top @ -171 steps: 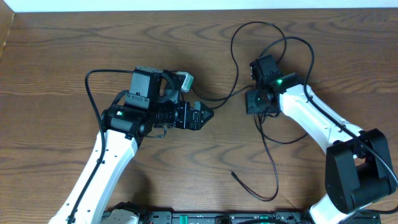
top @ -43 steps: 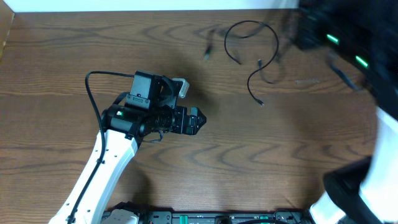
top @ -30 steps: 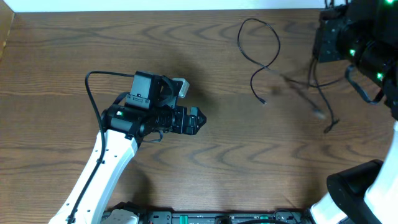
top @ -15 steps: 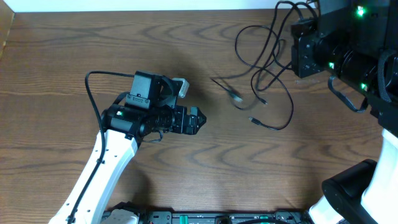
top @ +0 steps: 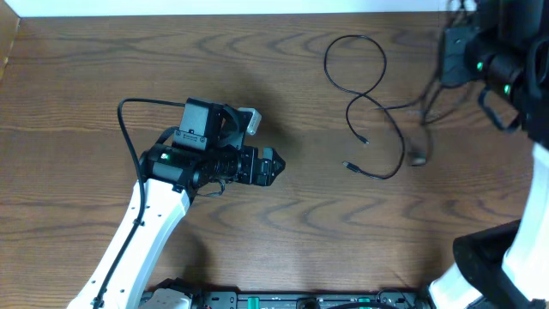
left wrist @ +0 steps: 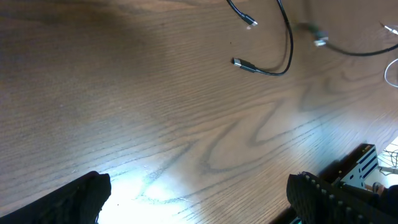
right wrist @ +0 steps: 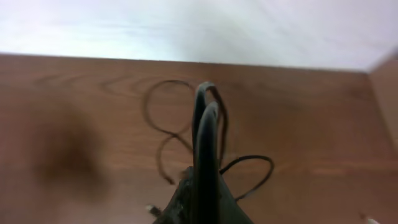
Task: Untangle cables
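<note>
broadly, a brown wooden table (top: 86, 69) under everything. on its left half, the white left arm (top: 150, 219), reaching in from the near edge and bent toward the middle. along the right edge, the right arm (top: 540, 189), high toward the overhead camera and partly out of frame.

at the tip of the first, the left gripper (top: 273, 166), held well above bare wood, with fingers (left wrist: 87, 193) spread wide at the two lower corners of its wrist view and nothing between them. at top right, the right gripper (top: 455, 56), well above the table. looks clamped on the black cables (top: 369, 96), with strands bunched and rising at the bottom centre of its wrist view, though blurred there.

on the table right of centre, well apart from the left gripper: a round loop near the far edge, a crossing below it, then a second curve hooking back leftward. from near that crossing, a strand off to the right and up toward the right gripper.

smallest, the upper plug (top: 364, 140) and the lower plug (top: 347, 165), near each other on the wood. to their right, a blurred connector (top: 418, 157); resting or hanging, cannot tell.
</note>
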Motion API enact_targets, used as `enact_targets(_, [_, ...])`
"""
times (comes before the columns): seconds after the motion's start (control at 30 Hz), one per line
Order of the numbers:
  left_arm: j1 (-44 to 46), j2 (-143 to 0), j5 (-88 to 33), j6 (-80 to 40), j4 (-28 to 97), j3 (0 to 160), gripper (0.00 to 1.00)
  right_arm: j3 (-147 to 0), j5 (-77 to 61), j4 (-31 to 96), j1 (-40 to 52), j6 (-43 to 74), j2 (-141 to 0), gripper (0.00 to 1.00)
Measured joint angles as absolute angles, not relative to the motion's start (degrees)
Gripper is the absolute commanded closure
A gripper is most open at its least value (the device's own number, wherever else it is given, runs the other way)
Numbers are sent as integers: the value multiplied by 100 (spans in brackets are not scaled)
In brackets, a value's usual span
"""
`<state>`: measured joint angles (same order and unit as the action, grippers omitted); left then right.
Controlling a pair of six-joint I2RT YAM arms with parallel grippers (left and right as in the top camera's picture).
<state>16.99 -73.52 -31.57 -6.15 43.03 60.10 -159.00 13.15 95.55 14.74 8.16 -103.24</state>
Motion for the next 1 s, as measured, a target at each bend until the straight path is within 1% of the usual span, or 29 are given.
enact_targets(0.23, [1699,-7352,-3157,-615,4303,6010,4,-15563,1035,9139,104,1028,-10790,99])
enact_targets(0.4, [1699,-7352,-3159,-591,4296,6010,4,-15509,904,9098,-1026,1304,-11006,99])
enact_targets(0.57, [1699,-7352,-3159,-572,4298,6010,4,-15506,762,9105,-2451,1647,-11010,99])
enact_targets(0.77, [1699,-7352,-3157,-569,4296,6010,4,-15504,106,9091,-3981,1850,-11015,99])
enact_targets(0.87, [1699,-7352,-3159,-569,4287,6010,4,-15476,-200,9008,-4423,1896,-11017,99])
enact_targets(1.0, [1699,-7352,-3159,-569,4219,6010,4,-15476,-434,8890,-4552,1911,-11067,99])
